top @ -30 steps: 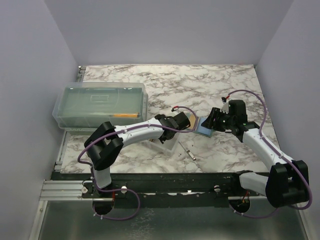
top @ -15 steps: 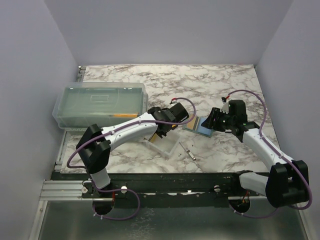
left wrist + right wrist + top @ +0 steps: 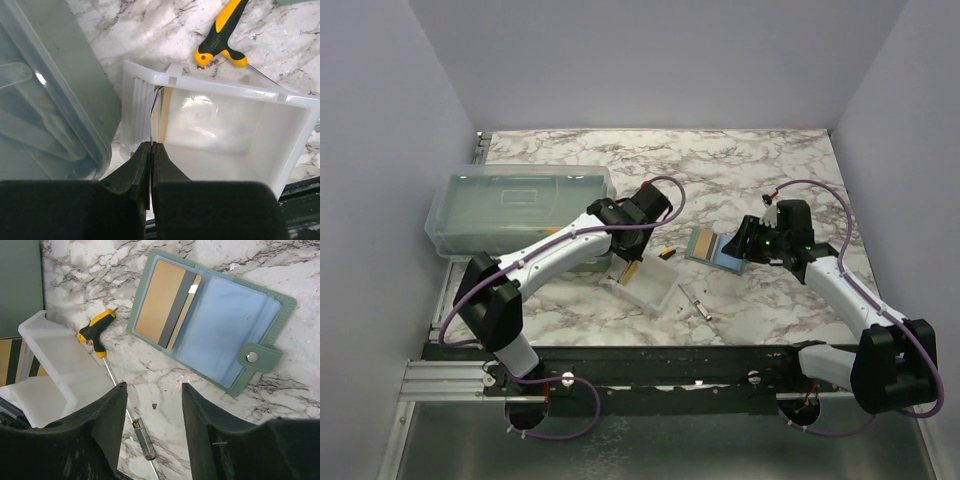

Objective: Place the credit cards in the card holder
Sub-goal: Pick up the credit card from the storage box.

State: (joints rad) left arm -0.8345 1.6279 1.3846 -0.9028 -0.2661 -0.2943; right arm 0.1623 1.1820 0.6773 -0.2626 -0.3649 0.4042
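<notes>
Pinching: left gripper closed on thin card, edge-on in white plastic tray | right gripper parted, empty, over marble table | card holder open flat, sage-green, gold card tucked inside

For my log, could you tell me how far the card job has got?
Done: one gold card sits in the open card holder. In hand: the left end effector pinches a thin card standing in the white tray. Left: moving that card into the holder.
</notes>
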